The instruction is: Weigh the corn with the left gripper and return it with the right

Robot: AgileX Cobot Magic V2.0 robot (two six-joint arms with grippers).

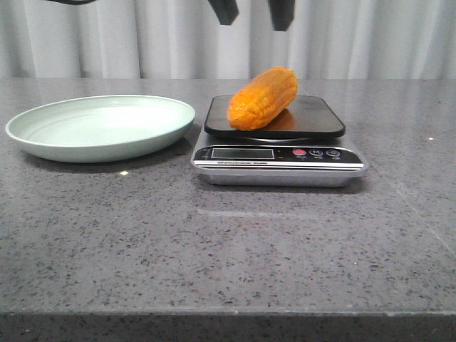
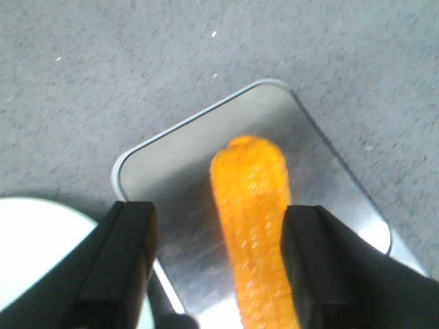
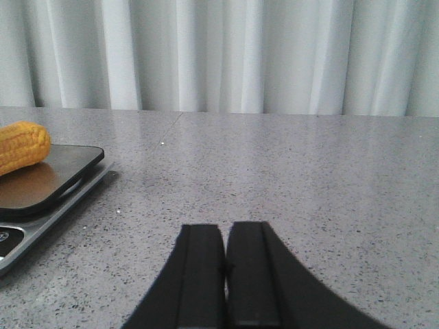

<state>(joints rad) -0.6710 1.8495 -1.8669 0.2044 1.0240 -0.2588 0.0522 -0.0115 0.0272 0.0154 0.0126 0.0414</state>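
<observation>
The orange-yellow corn lies tilted on the dark platform of the kitchen scale. My left gripper hangs above it, open and empty; only its two black fingertips show at the top of the front view. In the left wrist view the corn lies on the scale's platform below and between the spread fingers of my left gripper. My right gripper is shut and empty, low over the table to the right of the scale; the corn's end shows there. The right gripper is out of the front view.
A pale green plate stands to the left of the scale, and its edge shows in the left wrist view. The scale's display and buttons face the front. A white curtain hangs behind the grey speckled table.
</observation>
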